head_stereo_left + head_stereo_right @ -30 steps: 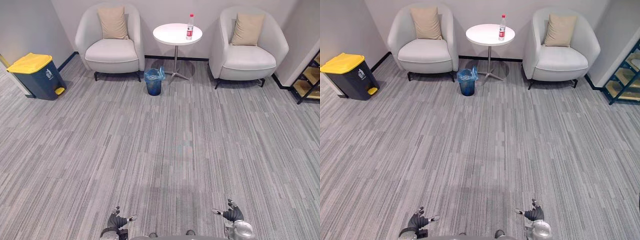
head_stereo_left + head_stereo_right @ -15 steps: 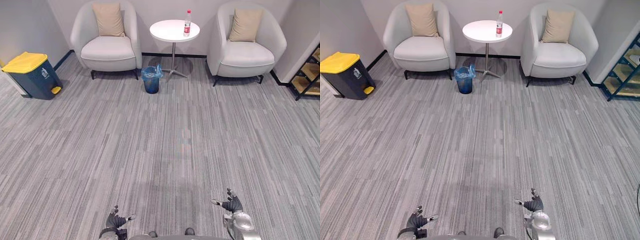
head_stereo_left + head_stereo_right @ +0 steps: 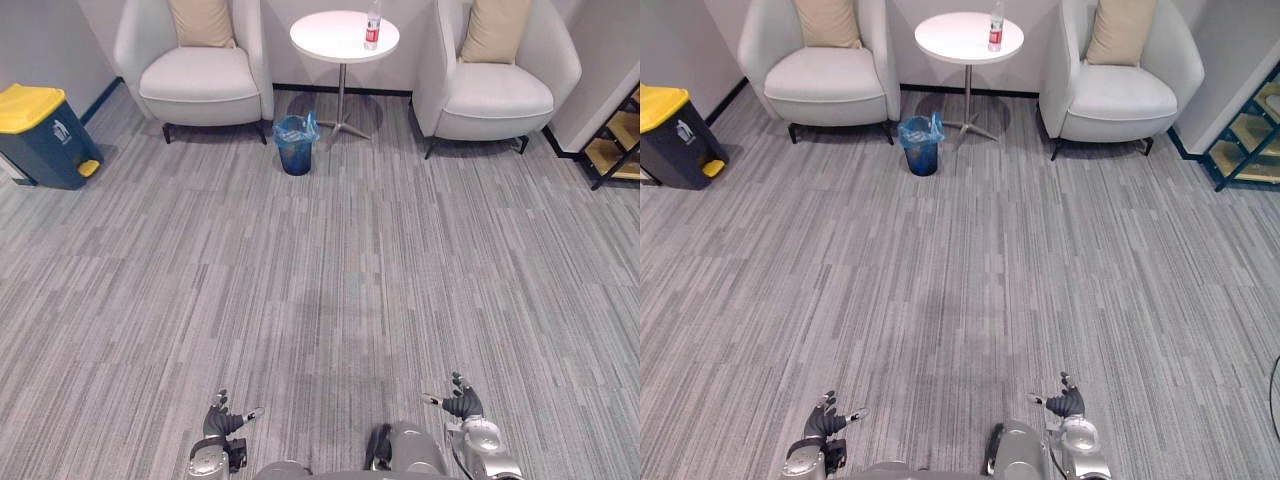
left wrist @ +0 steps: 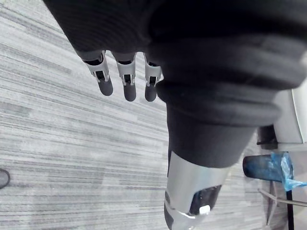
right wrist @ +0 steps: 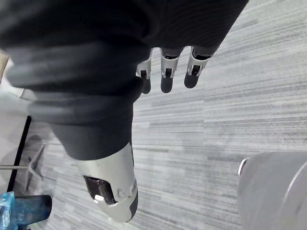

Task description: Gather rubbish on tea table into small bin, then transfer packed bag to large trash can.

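Carpet, left eye view: grey striped carpet (image 3: 330, 260) runs from my hands to the furniture at the far wall.
Worktop: a round white worktop (image 3: 335, 42) on one thin leg stands between the left armchair (image 3: 195, 80) and the right armchair (image 3: 495, 92), both pale, each with a tan cushion (image 3: 203, 20) against its back.
Bottle: a clear bottle (image 3: 372, 28) with a red label stands upright on the worktop, towards its right rim.
Small bin: the small bin (image 3: 294, 148), lined with a blue bag (image 3: 296, 128), sits on the carpet just beside the worktop's foot, on its left, near the left armchair.
Large trash can: the large trash can (image 3: 35, 140), dark blue with a yellow lid, stands far left by the wall, well apart from the small bin.
Shelf: a dark-framed wooden shelf (image 3: 615, 140) shows at the right edge.
Hands: my left hand (image 3: 225, 425) and right hand (image 3: 462, 405) hang low at the near edge, well apart from all the furniture.
Right eye view: same layout, with the bottle on the worktop and the small bin below it to the left.
Left wrist view: my fingers (image 4: 128, 84) hang straight and loose with the thumb (image 4: 192, 191) apart from them; I hold nothing. The small bin shows beyond.
Right wrist view: my fingers (image 5: 165, 76) are likewise relaxed and spread over the carpet, touching nothing. The small bin shows in a corner.
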Tool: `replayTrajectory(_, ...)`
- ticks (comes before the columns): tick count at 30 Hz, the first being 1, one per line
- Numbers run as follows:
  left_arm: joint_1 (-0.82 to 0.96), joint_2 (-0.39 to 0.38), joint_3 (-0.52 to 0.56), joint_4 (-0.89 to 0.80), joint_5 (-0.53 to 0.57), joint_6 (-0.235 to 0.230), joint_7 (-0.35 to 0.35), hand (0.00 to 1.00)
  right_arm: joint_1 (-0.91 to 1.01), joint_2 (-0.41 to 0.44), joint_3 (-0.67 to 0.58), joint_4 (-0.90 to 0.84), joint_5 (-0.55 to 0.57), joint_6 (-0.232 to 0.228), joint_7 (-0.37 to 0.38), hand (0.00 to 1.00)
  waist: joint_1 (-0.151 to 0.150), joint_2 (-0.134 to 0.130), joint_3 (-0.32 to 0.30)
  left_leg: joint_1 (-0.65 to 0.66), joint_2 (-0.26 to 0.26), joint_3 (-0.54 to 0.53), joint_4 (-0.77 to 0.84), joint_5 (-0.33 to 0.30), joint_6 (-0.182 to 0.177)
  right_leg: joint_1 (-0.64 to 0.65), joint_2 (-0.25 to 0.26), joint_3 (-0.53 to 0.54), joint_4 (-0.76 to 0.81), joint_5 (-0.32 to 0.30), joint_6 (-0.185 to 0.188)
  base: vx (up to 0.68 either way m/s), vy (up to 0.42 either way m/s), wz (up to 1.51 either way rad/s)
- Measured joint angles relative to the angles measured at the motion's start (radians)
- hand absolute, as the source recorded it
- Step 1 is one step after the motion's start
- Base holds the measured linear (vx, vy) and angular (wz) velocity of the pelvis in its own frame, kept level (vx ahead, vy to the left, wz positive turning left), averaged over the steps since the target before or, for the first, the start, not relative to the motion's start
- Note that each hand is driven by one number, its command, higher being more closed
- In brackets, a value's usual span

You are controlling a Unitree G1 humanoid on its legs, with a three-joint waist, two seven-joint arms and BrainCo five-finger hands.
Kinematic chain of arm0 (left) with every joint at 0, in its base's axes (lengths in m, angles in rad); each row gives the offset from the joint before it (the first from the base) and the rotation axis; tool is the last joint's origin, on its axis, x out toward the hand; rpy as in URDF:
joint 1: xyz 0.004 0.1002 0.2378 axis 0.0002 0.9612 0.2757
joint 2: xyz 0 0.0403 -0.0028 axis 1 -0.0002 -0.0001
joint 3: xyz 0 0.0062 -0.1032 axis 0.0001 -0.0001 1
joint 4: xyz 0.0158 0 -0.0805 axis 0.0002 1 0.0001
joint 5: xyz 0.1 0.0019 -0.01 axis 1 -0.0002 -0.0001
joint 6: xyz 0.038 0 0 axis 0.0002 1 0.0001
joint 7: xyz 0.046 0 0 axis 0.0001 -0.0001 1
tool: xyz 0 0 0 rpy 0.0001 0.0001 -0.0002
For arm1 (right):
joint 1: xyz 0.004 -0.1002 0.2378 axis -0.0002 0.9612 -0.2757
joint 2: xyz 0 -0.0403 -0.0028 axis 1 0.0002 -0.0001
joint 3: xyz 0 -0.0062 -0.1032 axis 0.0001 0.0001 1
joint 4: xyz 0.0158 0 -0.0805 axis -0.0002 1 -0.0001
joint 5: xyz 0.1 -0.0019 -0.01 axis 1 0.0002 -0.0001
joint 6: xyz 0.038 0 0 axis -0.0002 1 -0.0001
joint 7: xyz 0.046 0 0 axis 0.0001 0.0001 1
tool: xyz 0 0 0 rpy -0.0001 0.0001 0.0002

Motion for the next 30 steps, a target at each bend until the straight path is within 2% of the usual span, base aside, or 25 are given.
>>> replayTrajectory(1,0.002,-0.007,0.001,-0.001,0.0,-0.002,0.0,0.0,-0.001,0.0,0.0,-0.001,0.0,0.0,0.0,0.0,0.001,0.013,-0.006,-0.012,0.022,-0.001,0.025,0.001,-0.004,0.003,0.014,-0.011,0.003,-0.011,-0.002,0.52,-0.38,0.22)
replayTrajectory(3,0.0,-0.029,0.003,0.0,-0.001,-0.004,0.0,0.0,-0.022,0.003,0.001,-0.001,0.007,-0.003,0.001,0.0,0.001,0.037,-0.005,-0.152,0.084,-0.025,0.302,0.008,-0.019,0.043,0.069,-0.03,-0.068,-0.036,-0.03,0.45,-0.364,0.0)
replayTrajectory(4,0.003,-0.044,0.005,0.0,-0.001,-0.004,-0.001,0.0,-0.029,-0.002,0.013,-0.001,0.017,-0.005,0.0,0.0,0.009,0.056,0.004,-0.236,0.133,-0.03,0.512,0.058,-0.037,0.1,0.11,-0.031,-0.125,-0.038,-0.041,0.35,-0.248,-0.13)
replayTrajectory(5,0.005,-0.051,0.005,0.0,0.0,-0.003,-0.002,0.0,-0.031,-0.007,0.028,0.0,0.026,-0.005,0.0,0.0,0.011,0.063,0.012,-0.277,0.164,-0.038,0.623,0.057,-0.036,0.142,0.132,-0.03,-0.159,-0.04,-0.05,0.44,-0.278,-0.19)
replayTrajectory(6,0.014,-0.052,0.005,0.0,0.0,-0.002,-0.003,0.0,-0.035,-0.008,0.051,0.001,0.036,-0.005,-0.002,0.0,0.013,0.061,0.02,-0.322,0.199,-0.035,0.776,0.051,-0.036,0.223,0.159,-0.025,-0.205,-0.047,-0.062,0.43,-0.237,-0.15)
replayTrajectory(7,0.017,-0.05,0.005,0.0,0.0,-0.001,-0.003,0.0,-0.039,-0.007,0.063,0.002,0.041,-0.008,-0.003,0.0,0.015,0.048,0.031,-0.358,0.206,-0.025,0.861,0.043,-0.023,0.297,0.171,-0.011,-0.245,-0.056,-0.075,0.41,-0.214,-0.21)
replayTrajectory(8,0.016,-0.05,0.005,0.0,0.0,-0.001,-0.003,0.0,-0.042,-0.007,0.064,0.003,0.046,-0.008,-0.003,0.0,0.02,0.042,0.033,-0.379,0.203,-0.022,0.878,0.041,-0.019,0.324,0.174,-0.002,-0.263,-0.058,-0.077,0.37,-0.166,-0.34)
replayTrajectory(9,0.008,-0.051,0.006,-0.002,0.001,-0.001,-0.003,0.0,-0.052,-0.009,0.058,0.002,0.048,-0.01,-0.005,0.0,0.036,0.034,0.037,-0.435,0.189,-0.012,0.873,0.037,-0.014,0.36,0.175,0.021,-0.294,-0.058,-0.078,0.33,-0.105,-0.53)
replayTrajectory(11,-0.005,-0.052,0.007,-0.007,0.0,-0.001,-0.002,0.0,-0.075,-0.014,0.051,0.005,0.059,-0.01,-0.013,0.0,0.048,0.029,0.046,-0.521,0.166,-0.004,0.801,0.027,0.004,0.389,0.174,0.052,-0.325,-0.058,-0.078,0.37,-0.007,-0.54)
replayTrajectory(12,-0.014,-0.054,0.007,-0.008,0.0,-0.001,-0.002,0.0,-0.086,-0.009,0.033,0.006,0.068,-0.01,-0.022,0.0,0.064,0.025,0.052,-0.561,0.132,-0.003,0.7,0.027,0.005,0.411,0.164,0.071,-0.345,-0.058,-0.077,0.32,0.091,-0.39)
replayTrajectory(14,-0.03,-0.055,0.007,-0.008,0.0,-0.001,-0.001,0.0,-0.088,-0.007,0.012,0.006,0.074,-0.01,-0.023,0.0,0.067,0.008,0.067,-0.587,0.048,-0.027,0.462,0.044,-0.003,0.451,0.13,0.082,-0.367,-0.079,-0.046,0.3,0.139,-0.21)
replayTrajectory(15,-0.029,-0.06,0.007,-0.011,0.0,-0.001,-0.001,0.0,-0.085,-0.01,0.01,0.007,0.08,-0.01,-0.025,0.0,0.068,0.01,0.068,-0.583,0.009,-0.047,0.264,0.109,-0.006,0.467,0.119,0.085,-0.369,-0.099,-0.026,0.43,0.254,-0.14)
replayTrajectory(16,-0.027,-0.067,0.007,-0.012,0.0,-0.001,-0.001,0.0,-0.084,-0.015,0.001,0.01,0.087,-0.01,-0.025,0.0,0.071,0.032,0.065,-0.579,-0.003,-0.068,0.108,0.188,0.003,0.485,0.126,0.094,-0.369,-0.123,0.002,0.45,0.28,-0.25)
replayTrajectory(17,-0.025,-0.066,0.008,-0.012,0.0,-0.001,0.0,0.0,-0.085,-0.014,-0.001,0.018,0.088,-0.01,-0.026,0.0,0.083,0.042,0.064,-0.566,-0.004,-0.076,0.096,0.265,0.012,0.494,0.126,0.104,-0.368,-0.135,0.013,0.41,0.256,-0.4)
replayTrajectory(18,-0.019,-0.06,0.011,-0.015,0.0,-0.001,0.001,0.0,-0.083,-0.003,0.007,0.028,0.088,-0.009,-0.026,0.0,0.102,0.025,0.06,-0.556,-0.024,-0.074,0.098,0.34,0.055,0.505,0.108,0.126,-0.363,-0.163,0.035,0.32,0.188,-0.29)
replayTrajectory(19,-0.022,-0.053,0.015,-0.019,0.0,-0.001,0.001,0.0,-0.084,0.003,0.016,0.027,0.088,-0.009,-0.026,0.0,0.105,0.008,0.061,-0.566,-0.039,-0.074,0.121,0.339,0.064,0.507,0.091,0.132,-0.357,-0.179,0.045,0.43,0.201,-0.09)
replayTrajectory(20,-0.035,-0.046,0.025,-0.018,0.0,0.0,0.0,0.0,-0.088,0.013,0.021,0.027,0.086,-0.01,-0.025,0.0,0.111,-0.019,0.062,-0.591,-0.065,-0.07,0.189,0.296,0.103,0.506,0.062,0.129,-0.321,-0.21,0.058,0.45,0.156,0.06)
replayTrajectory(21,-0.042,-0.045,0.034,-0.018,0.001,0.001,0.0,0.0,-0.087,0.02,0.021,0.035,0.085,-0.009,-0.024,0.0,0.12,-0.035,0.064,-0.595,-0.076,-0.054,0.243,0.239,0.116,0.486,0.039,0.146,-0.24,-0.235,0.083,0.45,0.149,0.01)
replayTrajectory(22,-0.039,-0.045,0.036,-0.017,0.001,0.001,0.0,0.0,-0.096,0.023,0.022,0.045,0.085,-0.009,-0.023,0.0,0.121,-0.034,0.064,-0.586,-0.076,-0.049,0.265,0.213,0.12,0.465,0.029,0.157,-0.169,-0.242,0.095,0.44,0.169,-0.18)
replayTrajectory(23,-0.024,-0.04,0.036,-0.017,0.003,0.002,0.0,0.0,-0.109,0.03,0.031,0.063,0.084,-0.009,-0.021,0.0,0.12,-0.037,0.063,-0.543,-0.08,-0.035,0.273,0.175,0.127,0.417,0.003,0.179,0.003,-0.245,0.13,0.45,0.202,-0.21)
replayTrajectory(25,-0.008,-0.023,0.028,-0.018,0.003,0.007,0.0,0.0,-0.106,0.038,0.042,0.066,0.077,-0.009,-0.019,0.0,0.116,-0.042,0.061,-0.437,-0.105,-0.026,0.251,0.113,0.154,0.308,-0.056,0.192,0.342,-0.198,0.222,0.51,0.195,-0.16)
replayTrajectory(26,-0.005,-0.017,0.026,-0.018,0.003,0.008,0.0,0.0,-0.105,0.04,0.042,0.067,0.075,-0.009,-0.019,0.0,0.113,-0.043,0.061,-0.402,-0.111,-0.026,0.239,0.103,0.164,0.281,-0.069,0.184,0.421,-0.204,0.21,0.48,0.123,0.0)
replayTrajectory(27,-0.003,-0.009,0.025,-0.018,0.003,0.008,0.0,0.0,-0.1,0.042,0.042,0.067,0.073,-0.009,-0.018,0.0,0.103,-0.04,0.059,-0.337,-0.115,-0.026,0.209,0.089,0.175,0.236,-0.091,0.147,0.509,-0.223,0.171,0.49,0.091,0.09)
replayTrajectory(28,-0.003,-0.005,0.025,-0.018,0.003,0.007,0.0,0.0,-0.096,0.043,0.048,0.067,0.07,-0.009,-0.018,0.0,0.092,-0.039,0.059,-0.28,-0.113,-0.026,0.176,0.088,0.17,0.192,-0.096,0.097,0.527,-0.248,0.131,0.48,0.071,0.14)
replayTrajectory(30,-0.005,0.007,0.027,-0.018,0.004,0.007,0.0,0.0,-0.097,0.041,0.051,0.067,0.065,-0.009,-0.018,0.0,0.079,-0.038,0.059,-0.212,-0.106,-0.03,0.129,0.083,0.168,0.121,-0.087,0.033,0.449,-0.274,0.091,0.48,0.005,0.08)
